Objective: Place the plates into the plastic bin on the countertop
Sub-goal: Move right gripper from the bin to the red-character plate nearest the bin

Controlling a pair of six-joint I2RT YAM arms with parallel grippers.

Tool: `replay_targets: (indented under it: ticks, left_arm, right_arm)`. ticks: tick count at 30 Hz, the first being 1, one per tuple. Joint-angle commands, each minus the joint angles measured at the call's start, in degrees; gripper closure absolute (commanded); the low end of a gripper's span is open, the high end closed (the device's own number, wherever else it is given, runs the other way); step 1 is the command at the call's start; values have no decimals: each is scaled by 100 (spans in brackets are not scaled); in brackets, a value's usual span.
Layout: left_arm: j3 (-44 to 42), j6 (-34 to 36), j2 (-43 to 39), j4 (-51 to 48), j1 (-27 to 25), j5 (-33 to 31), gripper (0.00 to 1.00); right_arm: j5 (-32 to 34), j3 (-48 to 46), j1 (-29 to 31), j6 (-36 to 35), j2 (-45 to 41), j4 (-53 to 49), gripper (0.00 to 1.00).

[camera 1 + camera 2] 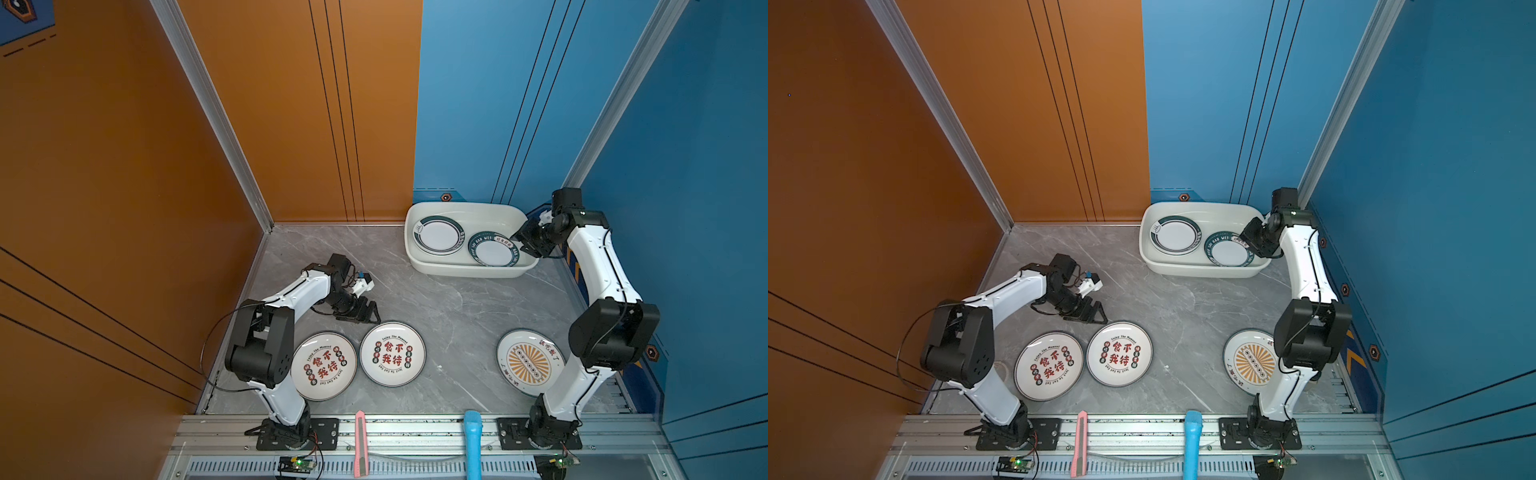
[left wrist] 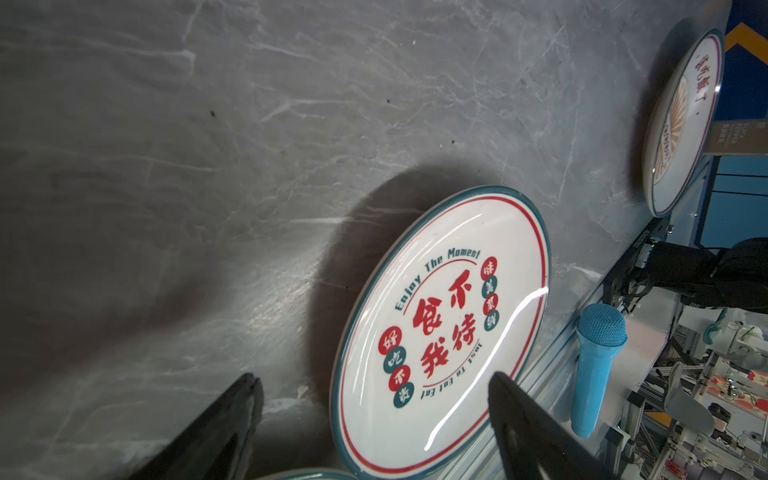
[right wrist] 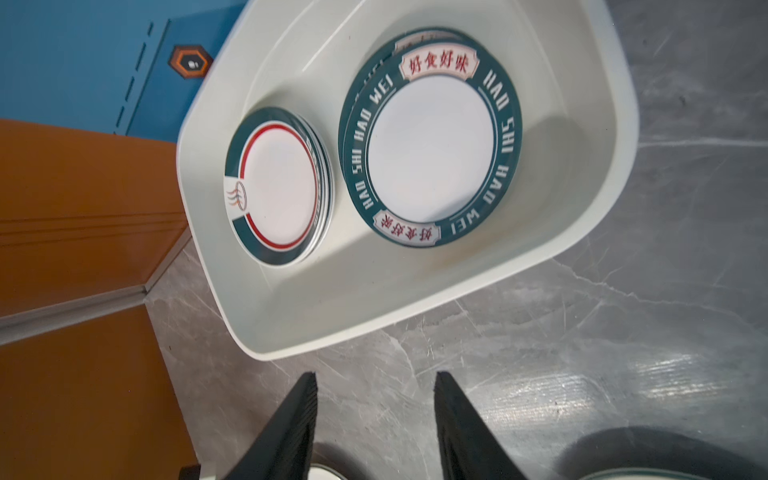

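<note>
Three plates lie on the grey countertop [image 1: 457, 307]: two with red characters [image 1: 324, 365] [image 1: 392, 354] and a sunburst plate [image 1: 528, 361], partly under the right arm. The white plastic bin [image 1: 469, 271] at the back holds a green-rimmed stack [image 1: 438, 235] and two lettered green-rimmed plates [image 1: 492, 249]. My left gripper [image 1: 368, 316] is open and low, just behind the middle plate. In the left wrist view that plate [image 2: 444, 328] reaches in between the spread fingers of this gripper [image 2: 374, 384]. My right gripper [image 3: 376, 382] is open and empty, raised by the bin's right end [image 1: 521, 245].
A pink box cutter [image 1: 360, 442] and a blue toy microphone [image 1: 472, 440] lie across the aluminium rail at the front. The orange wall closes the left side and the left part of the back, and the blue wall the rest of the back and the right. Bare countertop lies between the bin and the front plates.
</note>
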Motion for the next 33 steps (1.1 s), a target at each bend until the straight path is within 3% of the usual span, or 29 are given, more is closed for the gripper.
replay_targets:
  ticks: [1, 2, 6, 11, 20, 26, 33]
  left_arm:
    - [-24, 184, 134, -44, -55, -57, 13]
    - [-42, 193, 162, -30, -55, -69, 17]
    - [-35, 189, 167, -31, -45, -64, 18]
    - [85, 47, -152, 8, 82, 214, 16]
    - [163, -613, -702, 452, 327, 708, 15]
    - [-88, -995, -1129, 740, 468, 947, 15]
    - [-532, -1312, -1652, 1004, 973, 1346, 15]
  right_arm:
    - [-477, -705, 125, -383, -519, 409, 52]
    - [-556, -949, 176, -438, -682, 496, 52]
    - [-1003, -1867, 518, -600, -1182, 981, 51]
    - [-1360, -2721, 1481, -989, -1343, 1207, 48]
    - [-1643, -3312, 2723, -1139, -606, 1888, 47]
    - [-1937, -3510, 3104, -1313, -12, 2123, 49]
    - [-2284, -3552, 3425, -1353, 469, 2409, 50]
